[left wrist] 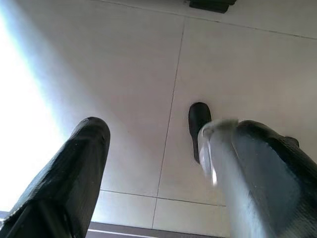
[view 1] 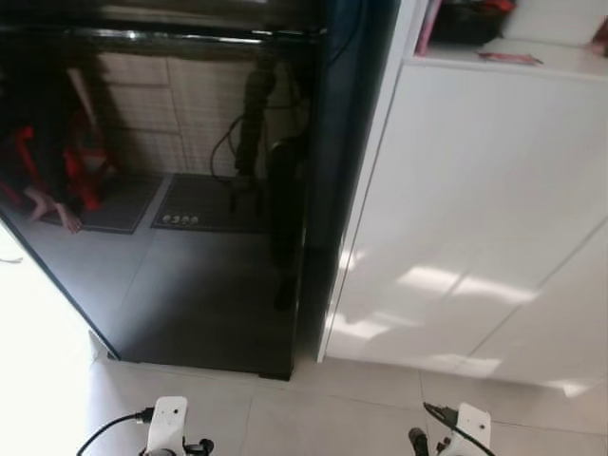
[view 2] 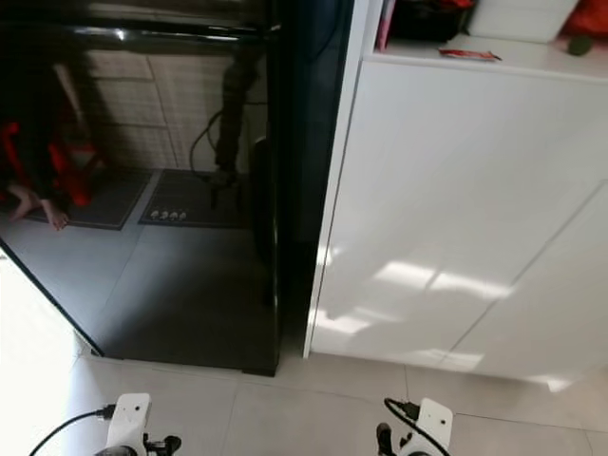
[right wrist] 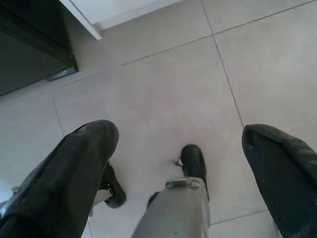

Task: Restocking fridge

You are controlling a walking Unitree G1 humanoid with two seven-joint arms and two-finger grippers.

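Fridge point(view 1: 190, 190) door's shut, both hands hang low — left hand point(left wrist: 153, 163) and right hand point(right wrist: 178, 163) wide open, empty. Risk: glossy door, fingers slipping off.

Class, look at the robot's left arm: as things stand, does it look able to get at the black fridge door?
Probably not yet. The left gripper hangs low with open fingers pointing at the tiled floor, and bare tiles lie between the robot and the closed fridge door. Nothing blocks the way; the arm would have to rise and reach forward.
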